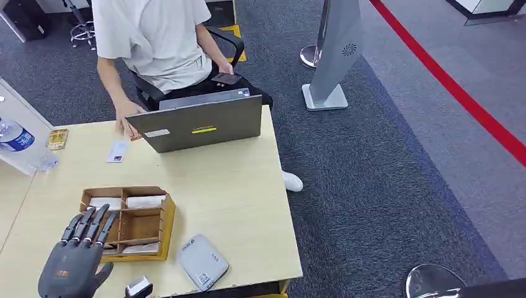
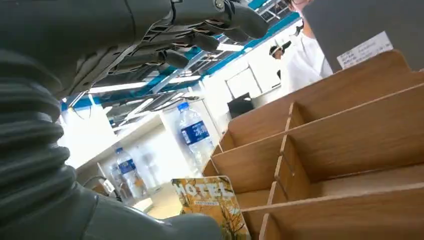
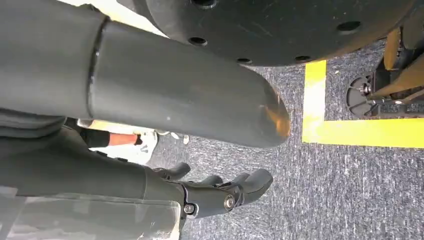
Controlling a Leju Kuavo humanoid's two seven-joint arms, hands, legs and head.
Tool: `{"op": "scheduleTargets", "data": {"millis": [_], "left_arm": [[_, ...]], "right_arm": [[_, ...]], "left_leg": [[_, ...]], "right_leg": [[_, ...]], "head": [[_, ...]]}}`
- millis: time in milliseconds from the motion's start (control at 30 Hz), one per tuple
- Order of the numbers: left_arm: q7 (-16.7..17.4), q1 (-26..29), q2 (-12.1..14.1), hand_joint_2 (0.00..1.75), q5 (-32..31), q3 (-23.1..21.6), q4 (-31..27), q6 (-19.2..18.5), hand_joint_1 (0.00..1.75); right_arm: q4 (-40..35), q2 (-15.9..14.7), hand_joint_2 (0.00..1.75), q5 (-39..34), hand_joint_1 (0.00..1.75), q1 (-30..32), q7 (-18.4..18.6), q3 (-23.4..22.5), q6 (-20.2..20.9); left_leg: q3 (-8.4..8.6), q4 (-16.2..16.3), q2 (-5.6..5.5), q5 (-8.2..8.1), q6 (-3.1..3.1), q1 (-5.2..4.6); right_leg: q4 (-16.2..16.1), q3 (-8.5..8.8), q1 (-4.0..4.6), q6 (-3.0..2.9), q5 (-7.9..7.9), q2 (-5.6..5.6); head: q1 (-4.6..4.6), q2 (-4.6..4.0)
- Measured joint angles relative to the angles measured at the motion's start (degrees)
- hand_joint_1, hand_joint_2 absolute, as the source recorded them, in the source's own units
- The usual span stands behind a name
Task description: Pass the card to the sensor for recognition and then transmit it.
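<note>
Left robot hand (image 1: 75, 257) open, fingers spread over wooden organizer (image 1: 144, 225); right robot hand (image 3: 220, 192) hangs empty, fingers loosely curled. Risk: fingers snag divider, miss card (image 2: 212, 202).

Tan wood organizer (image 1: 162, 228), grey sensor (image 1: 203, 262), orange MOTEL card (image 2: 212, 202).

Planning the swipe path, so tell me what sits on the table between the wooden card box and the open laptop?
In the head view that stretch of table is bare wood except for a small white card between the wooden card box and the laptop.
</note>
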Motion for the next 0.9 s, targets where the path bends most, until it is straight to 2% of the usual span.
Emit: {"op": "scheduleTargets", "data": {"millis": [367, 900], "left_arm": [[3.25, -0.01, -0.22, 1.75, -0.09, 1.11, 0.0, -2.71, 0.0], [4.52, -0.01, -0.7, 1.75, -0.42, 1.38, 0.0, -4.65, 0.0]], "right_arm": [[0.0, 0.0, 0.0, 0.0, 0.0, 0.0, 0.17, -0.02, 0.02], [0.0, 0.0, 0.0, 0.09, 0.0, 0.0, 0.17, -0.04, 0.04]], "left_leg": [[0.0, 0.0, 0.0, 0.0, 0.0, 0.0], [0.0, 0.0, 0.0, 0.0, 0.0, 0.0]], "right_leg": [[0.0, 0.0, 0.0, 0.0, 0.0, 0.0], [0.0, 0.0, 0.0, 0.0, 0.0, 0.0]], "head": [[-0.02, 0.0], [-0.02, 0.0]]}}
